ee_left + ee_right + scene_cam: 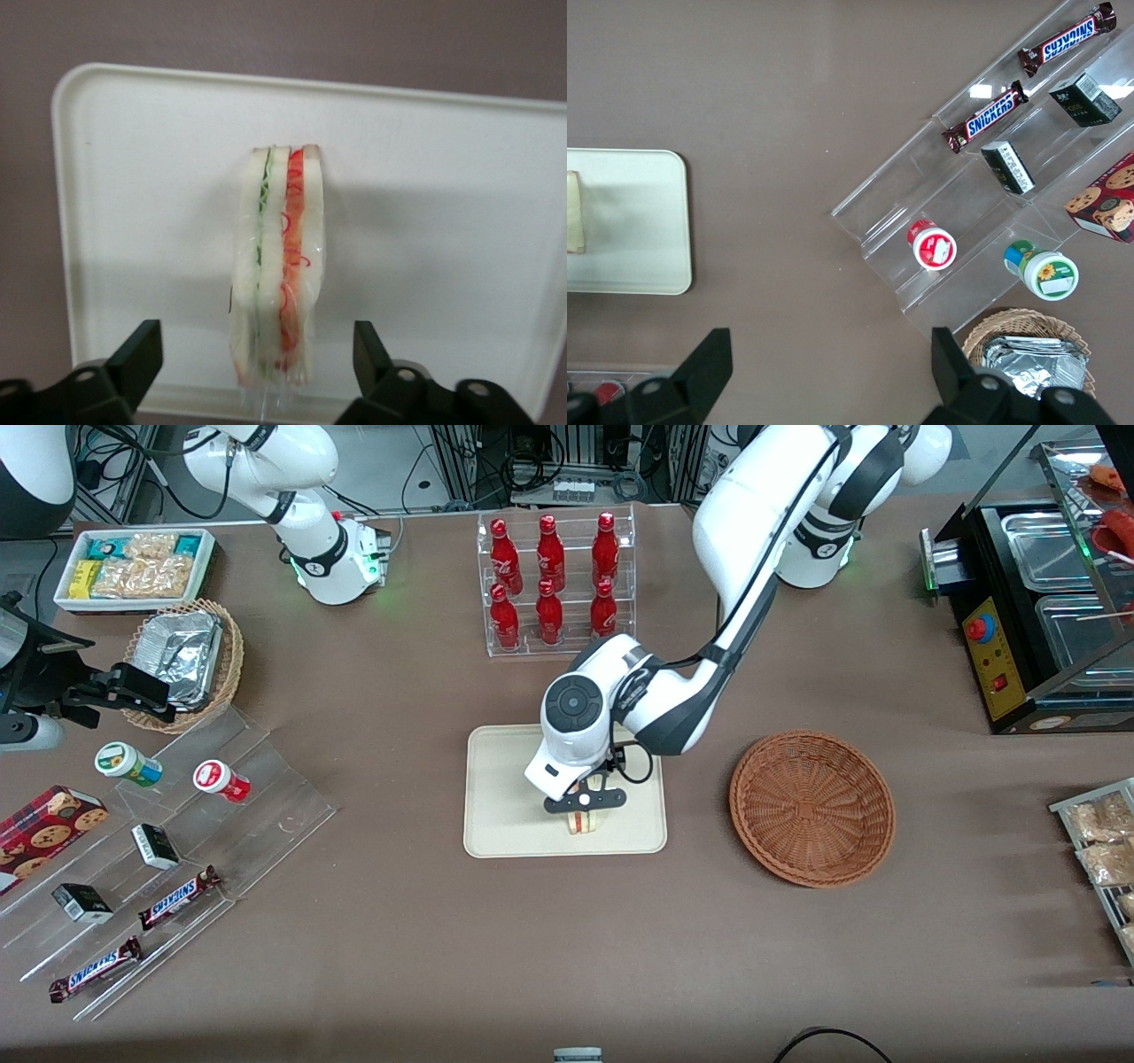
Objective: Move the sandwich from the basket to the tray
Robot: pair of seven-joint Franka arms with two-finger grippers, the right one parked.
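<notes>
The sandwich [583,822] is a wrapped wedge of white bread with green and red-orange filling. It stands on its edge on the cream-white tray [505,797], in the part nearer the front camera. My left gripper [585,808] hangs just above it, open, with one finger on each side and a gap on both. In the left wrist view the sandwich [275,266] stands on the tray [425,177] between the fingers of the gripper [255,336]. The reddish-brown basket [811,806] lies empty beside the tray, toward the working arm's end.
A clear rack of red bottles [554,584] stands farther from the front camera than the tray. A stepped acrylic display [168,824] with snacks, a tan basket of foil containers [186,660] and a white snack bin [133,567] lie toward the parked arm's end. A food warmer [1045,602] stands at the working arm's end.
</notes>
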